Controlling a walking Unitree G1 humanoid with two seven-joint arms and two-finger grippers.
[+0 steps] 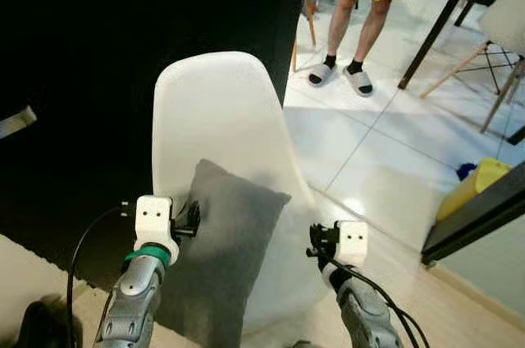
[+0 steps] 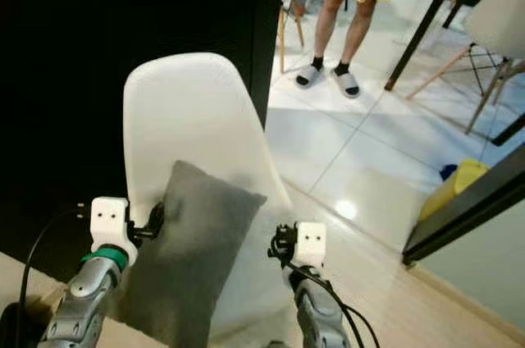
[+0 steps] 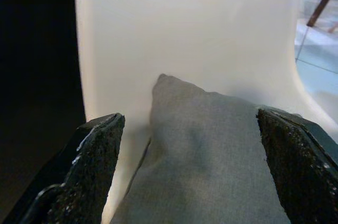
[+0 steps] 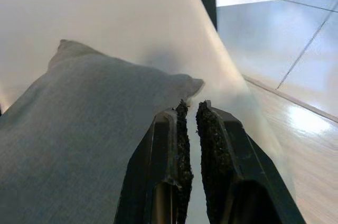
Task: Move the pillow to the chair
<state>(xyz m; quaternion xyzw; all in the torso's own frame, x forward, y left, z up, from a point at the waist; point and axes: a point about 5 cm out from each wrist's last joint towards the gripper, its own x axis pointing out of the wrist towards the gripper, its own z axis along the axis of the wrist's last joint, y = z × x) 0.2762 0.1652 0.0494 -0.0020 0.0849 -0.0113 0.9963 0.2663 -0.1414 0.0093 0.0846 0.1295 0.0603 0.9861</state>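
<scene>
A grey pillow (image 1: 221, 249) stands on the seat of a white shell chair (image 1: 217, 110), leaning against its backrest. My left gripper (image 1: 194, 220) is at the pillow's left edge. In the left wrist view it (image 3: 187, 123) is open wide, with the pillow (image 3: 211, 150) between its fingers and neither pad clearly touching. My right gripper (image 1: 315, 242) hovers just off the pillow's right side. In the right wrist view it (image 4: 191, 109) is shut with nothing in it, beside the pillow's upper corner (image 4: 179, 82).
A dark wall panel (image 1: 98, 77) rises behind and left of the chair. A person (image 1: 353, 20) in black shorts and slippers stands on the tiled floor beyond. A yellow object (image 1: 472, 188) and a dark furniture edge (image 1: 476, 217) lie right. Another white chair (image 1: 509, 20) stands far right.
</scene>
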